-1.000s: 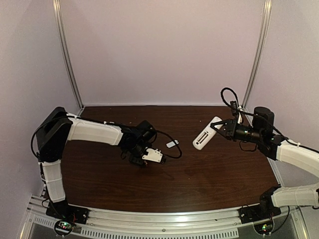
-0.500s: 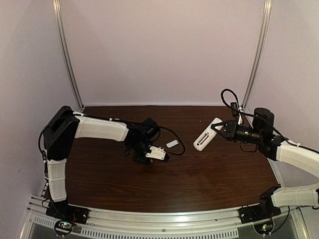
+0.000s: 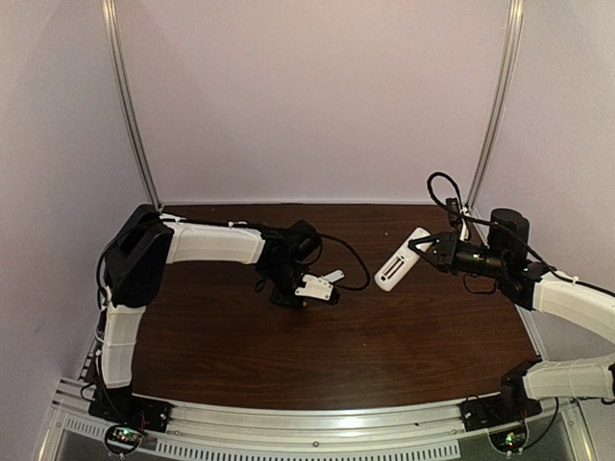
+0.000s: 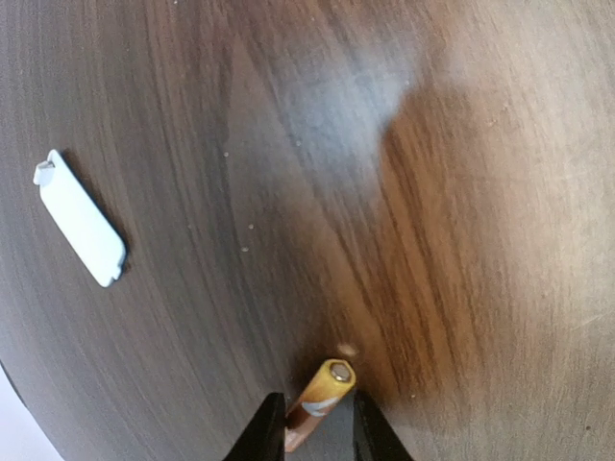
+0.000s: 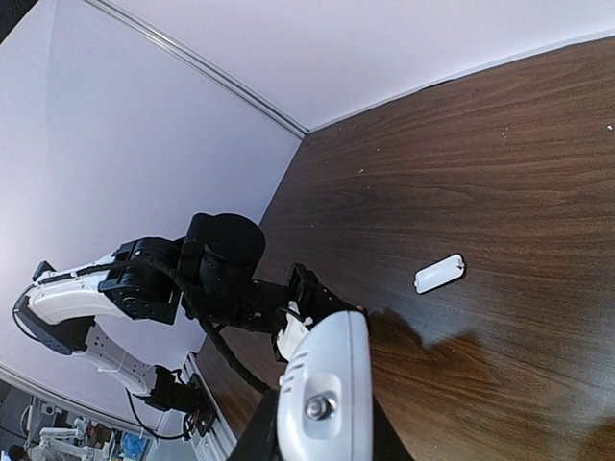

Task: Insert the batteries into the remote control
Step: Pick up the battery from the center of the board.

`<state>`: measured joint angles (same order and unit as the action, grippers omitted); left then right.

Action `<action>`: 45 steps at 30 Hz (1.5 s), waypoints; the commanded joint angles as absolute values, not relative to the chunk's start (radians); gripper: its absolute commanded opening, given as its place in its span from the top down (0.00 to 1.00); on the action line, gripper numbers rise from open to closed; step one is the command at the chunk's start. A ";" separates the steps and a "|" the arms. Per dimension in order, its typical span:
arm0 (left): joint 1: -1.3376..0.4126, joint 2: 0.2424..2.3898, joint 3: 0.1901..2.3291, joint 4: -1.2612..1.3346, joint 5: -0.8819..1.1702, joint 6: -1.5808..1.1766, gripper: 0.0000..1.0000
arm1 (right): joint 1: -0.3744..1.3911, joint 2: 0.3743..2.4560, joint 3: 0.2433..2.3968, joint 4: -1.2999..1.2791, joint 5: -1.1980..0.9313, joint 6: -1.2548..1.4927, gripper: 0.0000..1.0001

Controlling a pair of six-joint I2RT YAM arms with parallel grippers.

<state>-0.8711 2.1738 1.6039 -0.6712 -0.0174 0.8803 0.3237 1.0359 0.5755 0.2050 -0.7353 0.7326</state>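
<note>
Our left gripper (image 4: 315, 434) is closing on a slim orange-red cylindrical battery (image 4: 320, 394), which is between its two dark fingers with the pale metal end pointing away from the wrist. It hangs low over the dark brown wooden table (image 3: 336, 355), left of centre, and we cannot tell whether the battery's tip touches the wood. Near it, a small loose white plastic cover piece (image 3: 332, 277) lies flat on the table, clear of the battery. Further right, our right gripper (image 3: 420, 244) is clamped on one end of the small white oblong plastic remote control (image 3: 400, 260). It holds the remote in the air above the table, tilted, with the free end lower and pointing toward the left arm. Dark marks show on the remote's upward face, but we cannot tell which side that is.
</note>
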 commanded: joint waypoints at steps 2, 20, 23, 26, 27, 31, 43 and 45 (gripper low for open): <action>-0.862 2.249 1.592 -0.789 0.058 0.822 0.75 | 0.307 1.023 0.565 0.216 -0.747 0.727 1.00; -0.877 2.223 1.548 -0.971 0.120 0.290 0.94 | 0.306 1.007 0.529 0.246 -0.758 0.755 1.00; -0.894 2.208 1.498 -0.968 0.070 0.199 0.93 | 0.305 1.006 0.511 0.272 -0.762 0.770 1.00; -0.906 2.192 1.447 -0.964 0.057 0.149 0.90 | 0.306 1.012 0.510 0.271 -0.770 0.772 1.00; -0.908 2.188 1.433 -0.957 0.064 0.137 0.87 | 0.307 1.013 0.511 0.271 -0.771 0.773 1.00; -0.908 2.183 1.404 -0.928 0.087 0.115 0.76 | 0.305 1.020 0.511 0.275 -0.779 0.774 1.00; -0.907 2.072 1.411 -0.823 0.132 0.078 0.99 | 0.306 1.048 0.500 0.301 -0.821 0.805 1.00; -0.907 2.018 1.400 -0.790 0.143 0.068 1.00 | 0.306 1.062 0.496 0.300 -0.825 0.813 1.00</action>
